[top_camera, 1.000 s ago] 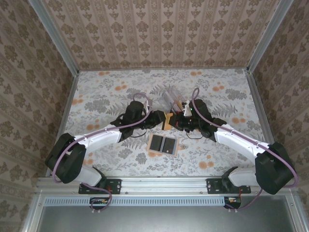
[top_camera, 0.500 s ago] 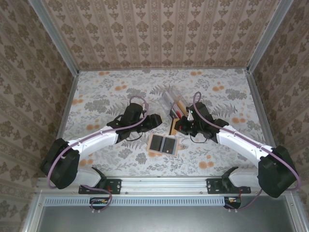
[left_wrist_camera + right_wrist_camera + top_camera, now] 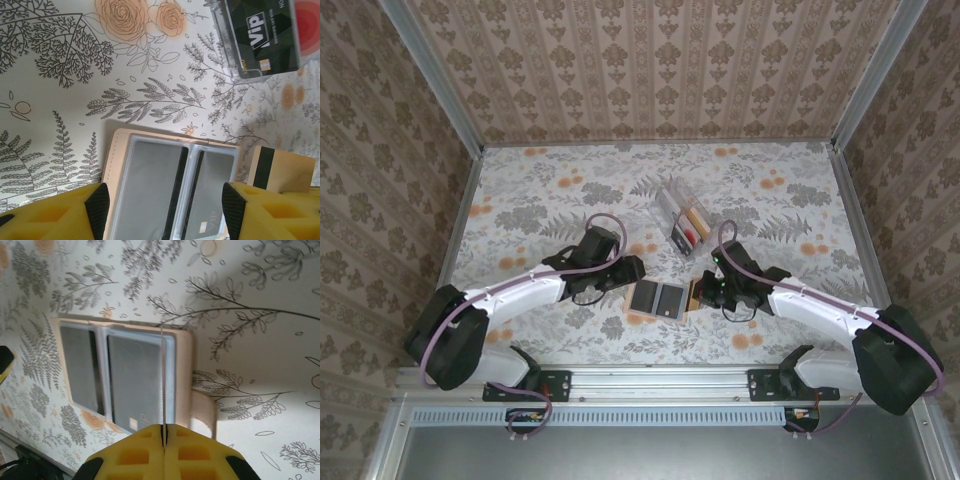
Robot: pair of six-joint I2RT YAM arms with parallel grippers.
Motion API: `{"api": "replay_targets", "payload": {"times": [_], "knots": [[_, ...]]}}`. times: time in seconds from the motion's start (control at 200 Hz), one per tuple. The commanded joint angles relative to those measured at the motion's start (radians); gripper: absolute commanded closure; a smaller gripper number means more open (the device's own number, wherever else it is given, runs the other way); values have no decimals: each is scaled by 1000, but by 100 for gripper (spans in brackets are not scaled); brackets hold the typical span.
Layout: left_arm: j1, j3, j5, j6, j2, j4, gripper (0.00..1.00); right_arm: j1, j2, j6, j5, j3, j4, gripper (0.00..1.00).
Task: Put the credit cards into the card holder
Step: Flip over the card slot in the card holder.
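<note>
Tan wallet (image 3: 658, 299) lying open, floral tablecloth (image 3: 540, 190), patterned walls (image 3: 650, 70)

"How does the left arm sit?"
"It reaches low toward the middle, and the left gripper (image 3: 632, 270) has its fingers spread wide."
"And the right?"
"It's bent inward and low. The right gripper (image 3: 702, 292) is pinched tight on a thin card (image 3: 290, 170), held edge-on."

- Top view: soft, even light; faint shadows on the table (image 3: 520, 190).
- Left wrist view: bright, glare on the card holder (image 3: 245, 78), soft shadow beside the wallet (image 3: 114, 170).
- Right wrist view: right gripper (image 3: 162, 432) slightly blurred.
</note>
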Motion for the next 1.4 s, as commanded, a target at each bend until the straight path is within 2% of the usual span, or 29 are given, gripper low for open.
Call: {"api": "replay_targets", "payload": {"times": [0.0,0.535,1.05,1.395], "knots": [[-10,2,-10,35,33,-23,36,6,-16,44,-2,-41,108,93],[-46,0,-14,20,103,3,35,14,41,49,0,-60,162,93],[-64,-8,-19,14,134,13,36,32,14,24,56,-23,60,93],[-72,-8,-12,12,160,23,37,37,66,51,24,-46,164,93]]}}
